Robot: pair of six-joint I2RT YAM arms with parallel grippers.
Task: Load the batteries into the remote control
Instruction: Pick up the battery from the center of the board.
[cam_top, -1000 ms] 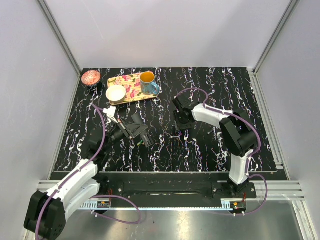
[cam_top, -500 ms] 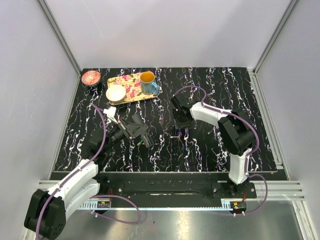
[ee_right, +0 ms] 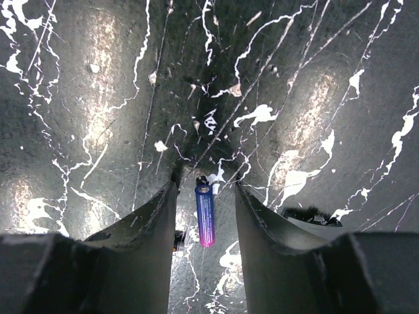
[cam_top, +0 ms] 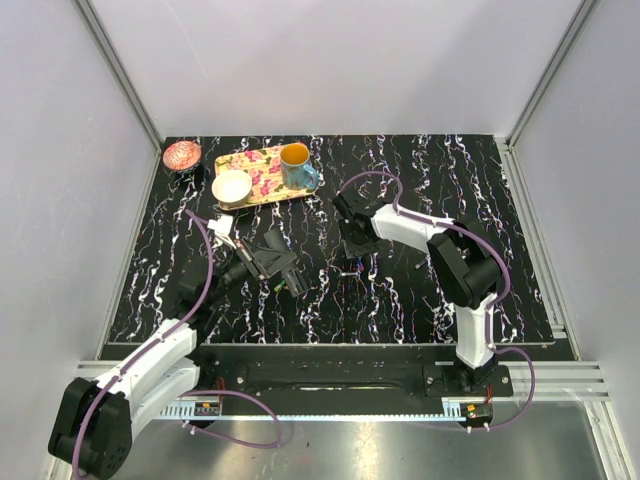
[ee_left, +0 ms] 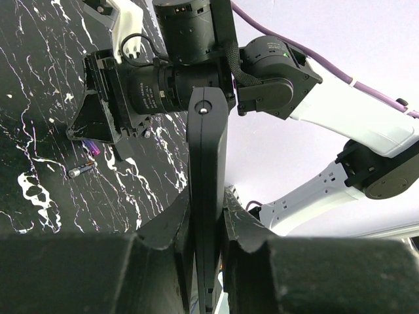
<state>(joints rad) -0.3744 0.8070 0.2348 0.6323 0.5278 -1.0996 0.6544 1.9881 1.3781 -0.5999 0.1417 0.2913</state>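
1 remote control [ee_left: 207, 144]: black, clamped edge-on between left gripper [ee_left: 206, 196] fingers.
2 batteries [cam_top: 350, 268] counted, both on table [cam_top: 420, 190].
Blue-purple battery [ee_right: 205, 216] lies between parted right gripper [ee_right: 205, 188] fingers; contact cannot be told.
Second battery [ee_left: 82, 171] is shown clearly by left wrist view only.

Blue-purple battery [ee_right: 205, 219], black remote control [ee_left: 207, 183], white-veined black table [cam_top: 450, 170]

Bright even overhead light, soft shadows, glare patches on glossy table [ee_right: 91, 98], dark blurred foregrounds in wrist views
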